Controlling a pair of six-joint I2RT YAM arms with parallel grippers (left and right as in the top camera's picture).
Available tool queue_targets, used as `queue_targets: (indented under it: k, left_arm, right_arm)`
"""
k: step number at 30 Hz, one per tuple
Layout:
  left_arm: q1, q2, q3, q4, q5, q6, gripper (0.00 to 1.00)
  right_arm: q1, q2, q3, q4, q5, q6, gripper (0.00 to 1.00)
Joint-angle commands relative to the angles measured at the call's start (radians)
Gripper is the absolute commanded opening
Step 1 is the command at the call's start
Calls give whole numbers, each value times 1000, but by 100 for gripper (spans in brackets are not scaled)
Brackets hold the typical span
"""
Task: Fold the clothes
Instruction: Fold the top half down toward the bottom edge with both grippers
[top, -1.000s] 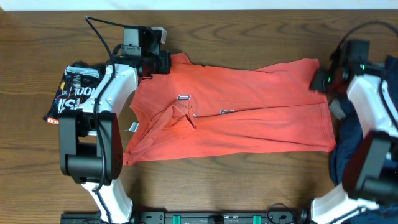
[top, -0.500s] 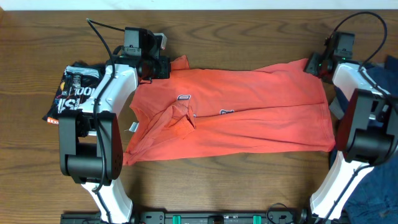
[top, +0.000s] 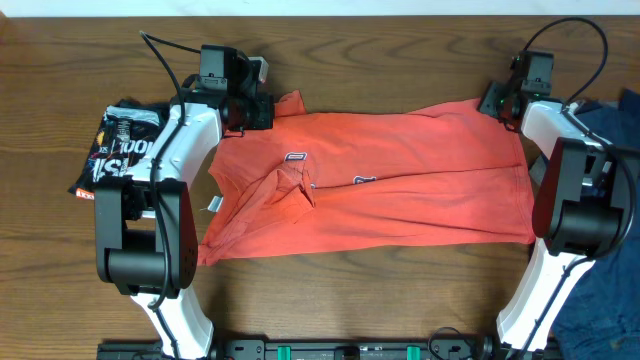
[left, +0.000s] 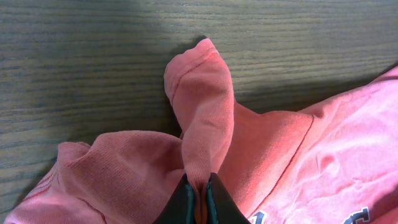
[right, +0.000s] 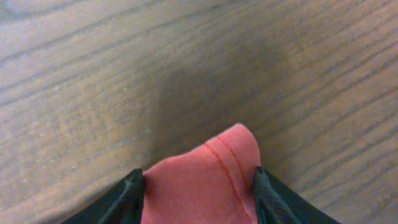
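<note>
The coral-red T-shirt (top: 400, 180) lies spread lengthwise across the wooden surface (top: 350, 300), collar end toward the robot's left and hem toward its right, with a rumpled pucker near the collar. The left end effector (top: 250, 108) sits at the shirt's far left corner, and its wrist view shows the fingers together, clamped on a raised ridge of coral cloth (left: 205, 124) that stands up from the surface. The right end effector (top: 497, 100) is at the far right corner. In its wrist view the fingers stand apart on either side of the stitched hem corner (right: 205, 180), which lies flat between them and does not look pinched. A black bag (top: 115, 150) with white lettering sits bunched beside the left arm, and a navy garment (top: 612, 310) lies by the right arm, both apart from the fold in hand. The step looks like securing the two far corners before the first fold, and one side is gripped while the other is only lined up. The next move likely calls for the right fingers to close on that hem corner. Then both arms would lift together and carry the far edge toward the near one, keeping the cloth taut so the pucker does not get folded in.
</note>
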Motion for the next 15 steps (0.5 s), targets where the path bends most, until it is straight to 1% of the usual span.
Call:
queue_targets:
  k: [1,2,5,6,11,15]
  left_arm:
    - [3,-6,10,-7,-1,-13,6]
    - [3,-6,10,-8,-1,-13,6]
    - [3,-6,10,-6,-1,-12,6]
    - [4,-6,10,-6,-1,-12,6]
    - [5,-18,10,-9,0,-13,6]
    - [6,-64,10,-26,-1,-13,6]
  right_arm:
    - [12,51,13,-5,30,42,48]
    - [12,59,13,-4,31,42,40]
    - [12,60,14,-3,40,61,4]
    - [12,58,17,-3,41,61,1]
    - [12,27,57,-65,41,60,1]
    - [12,-24,102,-202,84,59,1]
